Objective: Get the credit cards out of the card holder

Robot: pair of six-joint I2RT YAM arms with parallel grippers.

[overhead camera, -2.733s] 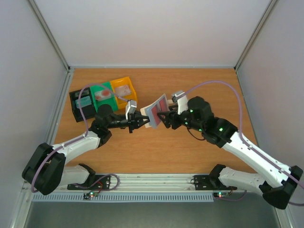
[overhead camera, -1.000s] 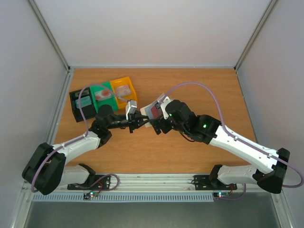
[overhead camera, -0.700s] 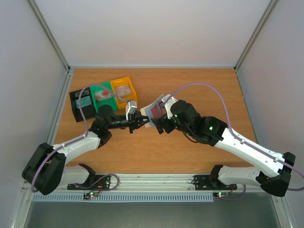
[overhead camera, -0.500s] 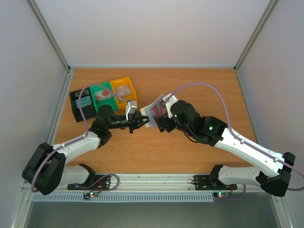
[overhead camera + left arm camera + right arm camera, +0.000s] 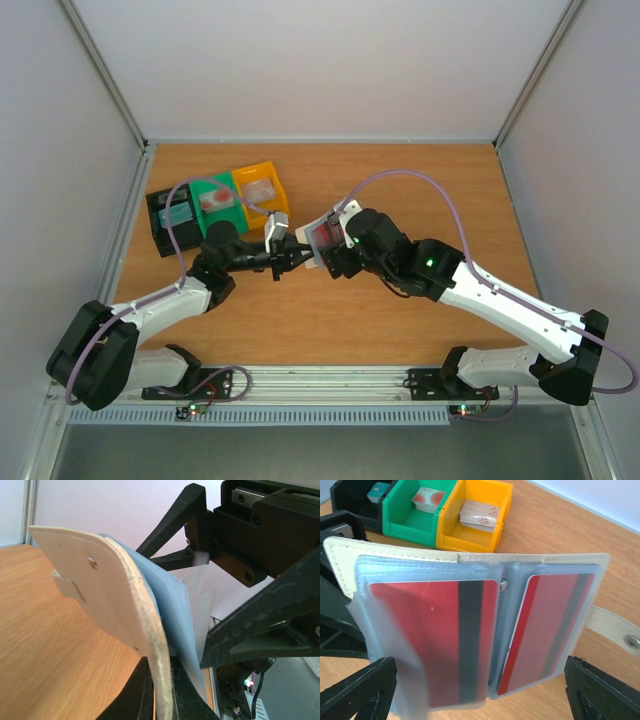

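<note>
My left end effector (image 5: pixel 298 257) is pressed together on the card holder's (image 5: pixel 480 562) lower edge, holding it spread above mid-worktop (image 5: pixel 420 180), with the bins (image 5: pixel 215 205) at ten o'clock. My right end effector (image 5: pixel 338 242) is spread wide, flanking it. Both credit cards (image 5: pixel 432 640) sit pocketed, so extraction is just starting. Next I should pinch one card's edge.

Bright, even white light from above. The wooden bench (image 5: pixel 400 180) has no glare, just faint soft shadows. Overhead view is sharp; the walls (image 5: pixel 300 60) splay outward at the edges. Left wrist view: card holder (image 5: pixel 115 605) too close, edge soft, backdrop washed out. Right wrist view: credit cards (image 5: pixel 435 635) crisp behind hazy plastic, bins (image 5: pixel 470 525) slightly soft.
</note>
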